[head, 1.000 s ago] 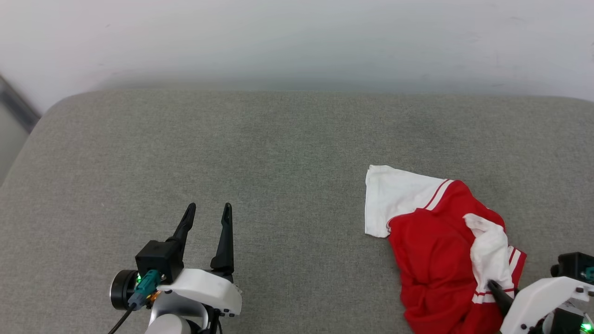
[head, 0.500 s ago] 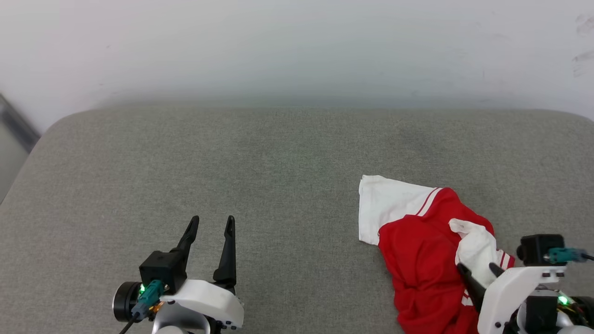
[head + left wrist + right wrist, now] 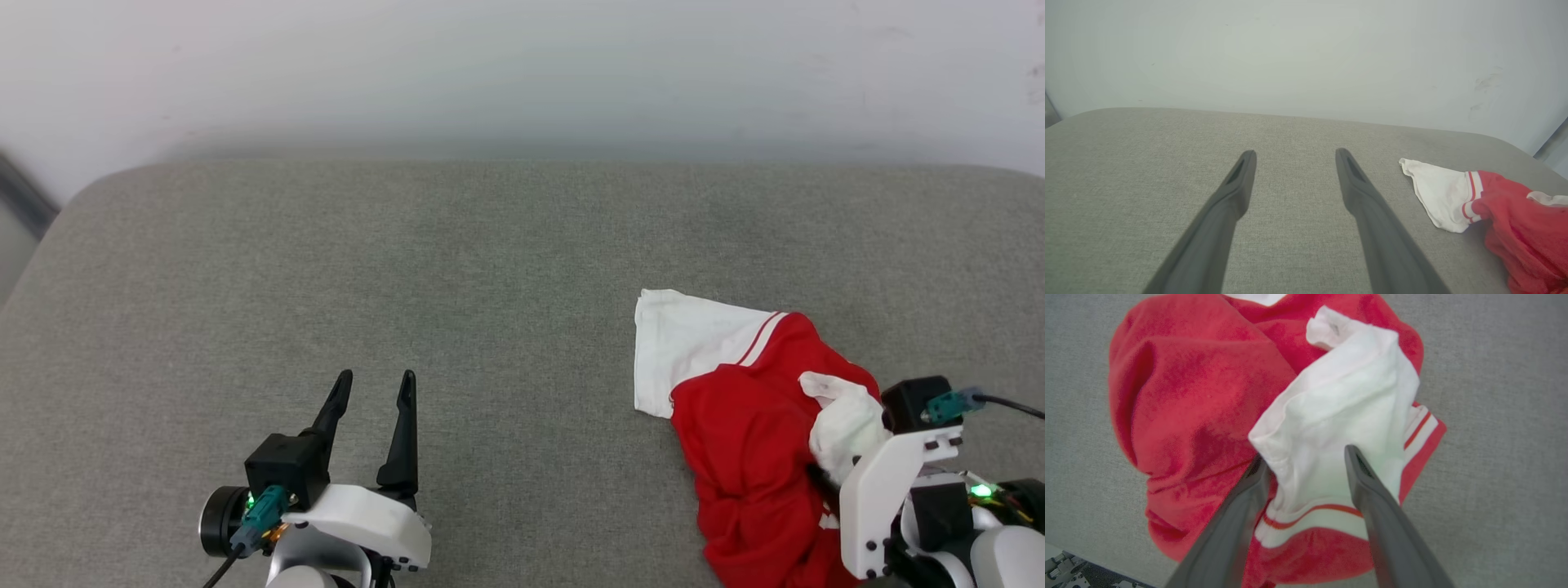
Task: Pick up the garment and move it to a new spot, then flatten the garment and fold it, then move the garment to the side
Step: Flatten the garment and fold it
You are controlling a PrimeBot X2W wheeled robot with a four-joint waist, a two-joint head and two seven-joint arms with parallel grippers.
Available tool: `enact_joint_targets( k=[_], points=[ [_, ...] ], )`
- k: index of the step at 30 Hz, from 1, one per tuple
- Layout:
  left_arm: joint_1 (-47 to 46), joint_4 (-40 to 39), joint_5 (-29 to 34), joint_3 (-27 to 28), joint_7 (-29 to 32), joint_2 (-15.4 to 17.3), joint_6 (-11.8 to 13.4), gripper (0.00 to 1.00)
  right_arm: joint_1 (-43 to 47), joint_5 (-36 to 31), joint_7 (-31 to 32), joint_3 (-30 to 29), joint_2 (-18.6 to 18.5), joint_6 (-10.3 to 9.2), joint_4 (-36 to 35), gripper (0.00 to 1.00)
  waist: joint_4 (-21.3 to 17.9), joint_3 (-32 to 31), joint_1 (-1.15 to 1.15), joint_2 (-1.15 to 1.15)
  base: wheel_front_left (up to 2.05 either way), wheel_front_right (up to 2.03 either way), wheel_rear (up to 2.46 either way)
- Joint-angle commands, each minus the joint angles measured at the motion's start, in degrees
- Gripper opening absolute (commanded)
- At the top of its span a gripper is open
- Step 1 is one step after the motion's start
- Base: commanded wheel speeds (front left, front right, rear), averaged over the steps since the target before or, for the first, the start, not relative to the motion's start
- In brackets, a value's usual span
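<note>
My right pincer (image 3: 1304, 459) is released, its two dark fingers (image 3: 1384, 531) spread wide and pointing down into the garment (image 3: 751, 457). A bunched white sleeve (image 3: 1347, 404) fills the gap between them. One fingertip sits at the edge of the sleeve's fold and the other lies across the white cloth just above its red-and-white striped trim. Nothing is clamped, and I cannot tell whether the tips press on the cloth.

The garment is a crumpled red heap on the right side of the table (image 3: 490, 269), near my own edge of it, and its lower end runs past the bottom of the head view. Its other sleeve (image 3: 694, 343) lies flatter, spread out toward the middle of the table, white with striped trim where it meets the red.

My left pincer (image 3: 376, 377) is also released and holds nothing. It hovers over bare fabric on the near left, fingers pointing toward the far edge, well apart from the garment.

The table is covered in grey woven cloth with rounded far corners and looks slightly padded. Behind it stands a plain pale wall (image 3: 522, 73), which carries a few faint dark scuffs (image 3: 1484, 83) toward the right. A darker grey strip (image 3: 20, 196) shows beside the far left corner, too blurred for me to tell what it is.
</note>
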Motion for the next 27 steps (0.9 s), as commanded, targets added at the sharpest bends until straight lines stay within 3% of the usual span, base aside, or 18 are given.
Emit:
enact_joint_targets(
  k=[1, 7, 13, 14, 17, 18, 19, 27],
  points=[
    [-0.7, 0.0, 0.0, 0.2, -0.4, 0.0, 0.1, 1.0, -1.3, -0.2, -0.5, -0.2, -0.4, -0.04, 0.3, 0.0, -0.4, 0.7, 0.0, 0.0, 0.0, 0.0, 0.0],
    [-1.2, 0.4, -0.3, 0.3, -0.9, 0.0, 0.2, 1.0, -2.1, -0.4, -3.1, -5.8, 0.7, -0.04, -1.6, 0.0, -1.2, 1.2, 0.0, 0.0, 0.0, 0.0, 0.0],
    [-1.8, 0.8, -0.6, 0.1, -1.1, 0.1, 0.0, 1.0, 0.0, 0.5, -8.0, -18.6, 4.9, -0.04, -0.7, 0.0, -1.4, 1.5, 0.0, 0.0, 0.0, 0.0, 0.0],
    [-1.8, 0.9, -0.6, 0.1, -1.2, 0.1, -0.1, 1.0, 0.8, 1.0, -10.0, -23.3, 6.2, -0.03, 1.2, 0.0, -1.3, 1.4, 0.0, 0.0, 0.0, 0.0, 0.0],
    [-1.9, 1.2, -0.6, -0.1, -1.2, 0.2, -0.1, 1.0, 1.5, 2.8, -13.2, -29.7, 7.7, -0.03, 6.3, 0.01, -1.0, 1.4, 0.0, 0.0, 0.0, 0.0, 0.0],
    [-1.9, 1.3, -0.7, -0.1, -1.2, 0.2, -0.1, 1.0, 1.2, 4.1, -14.4, -31.2, 7.9, -0.03, 8.3, 0.45, -1.0, 1.3, 0.0, 0.0, 0.0, 0.0, 0.0],
    [-1.9, 1.3, -0.7, -0.1, -1.2, 0.2, -0.1, 1.0, 1.1, 4.1, -15.6, -32.1, 8.0, -0.03, 10.1, 1.0, -0.9, 1.3, 0.0, 0.0, 0.0, 0.0, 0.0],
    [-1.3, 1.0, -0.8, -0.1, -0.8, 0.9, 0.3, 1.0, -0.5, 3.8, -27.8, -28.8, 8.0, -0.03, 17.0, 1.0, -1.2, 1.0, 0.0, 0.0, 0.0, 0.0, 0.0]
  ],
)
